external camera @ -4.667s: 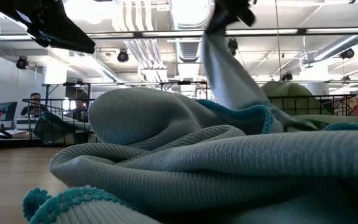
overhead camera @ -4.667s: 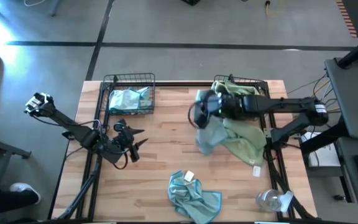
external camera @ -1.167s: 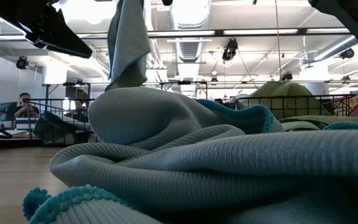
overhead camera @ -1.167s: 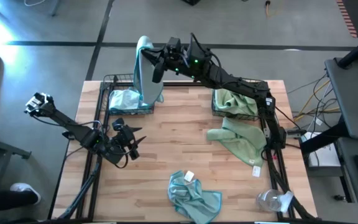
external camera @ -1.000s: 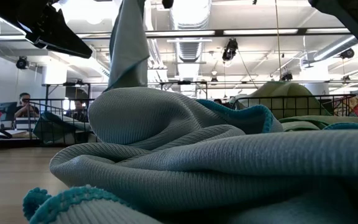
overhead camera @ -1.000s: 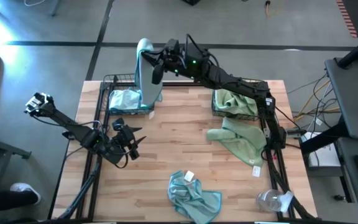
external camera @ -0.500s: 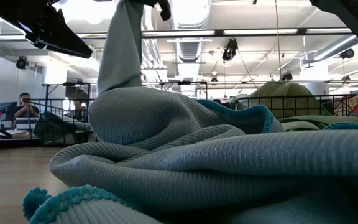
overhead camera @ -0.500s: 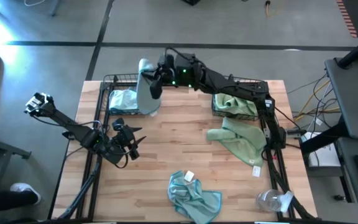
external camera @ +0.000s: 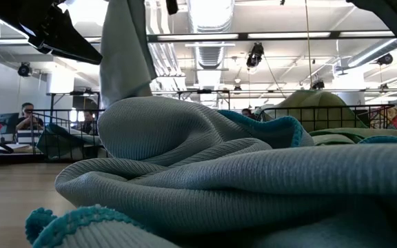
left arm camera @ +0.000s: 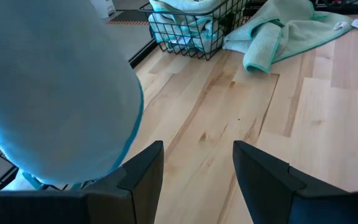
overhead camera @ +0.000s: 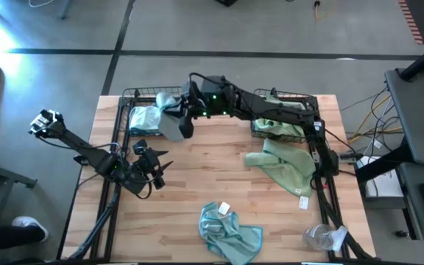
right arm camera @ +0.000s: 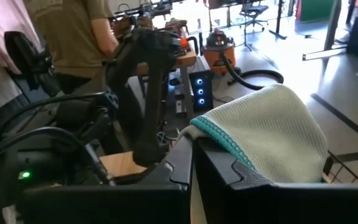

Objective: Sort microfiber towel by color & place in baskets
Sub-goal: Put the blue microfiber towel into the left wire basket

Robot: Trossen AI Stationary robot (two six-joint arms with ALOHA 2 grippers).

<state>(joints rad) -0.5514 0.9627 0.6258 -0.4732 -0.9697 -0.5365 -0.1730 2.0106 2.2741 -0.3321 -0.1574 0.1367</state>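
Observation:
My right gripper (overhead camera: 185, 110) reaches across to the left basket (overhead camera: 135, 99) and is shut on a light blue towel (overhead camera: 171, 124) that hangs at the basket's right rim. Another blue towel (overhead camera: 144, 116) lies in that basket. The right basket (overhead camera: 300, 134) holds pale green towels (overhead camera: 274, 119). One green towel (overhead camera: 282, 165) trails from it onto the table. A crumpled blue towel (overhead camera: 230, 232) with a white tag lies near the table's near edge. My left gripper (overhead camera: 160, 168) waits open, low over the table's left part. My right gripper pinches the light blue towel between its two shut fingers at the teal-hemmed edge (right arm camera: 219, 138), and cloth is draped over one finger (right arm camera: 253, 180). The fingers come from the side, nearly level. The towel hangs below them (external camera: 126, 48). I cannot tell whether its lower end touches the basket.
A clear plastic wrapper (overhead camera: 322, 237) lies at the table's near right corner. Bare wood spans the middle of the table (overhead camera: 212, 169). People stand beyond the table in the right wrist view (right arm camera: 73, 31). The crumpled blue towel (external camera: 219, 179) fills most of the low view.
My right gripper has gone up and left with the blue towel, from over the middle of the table to above the left basket's right rim. The towel still hangs, now higher. The gripper has stayed shut.

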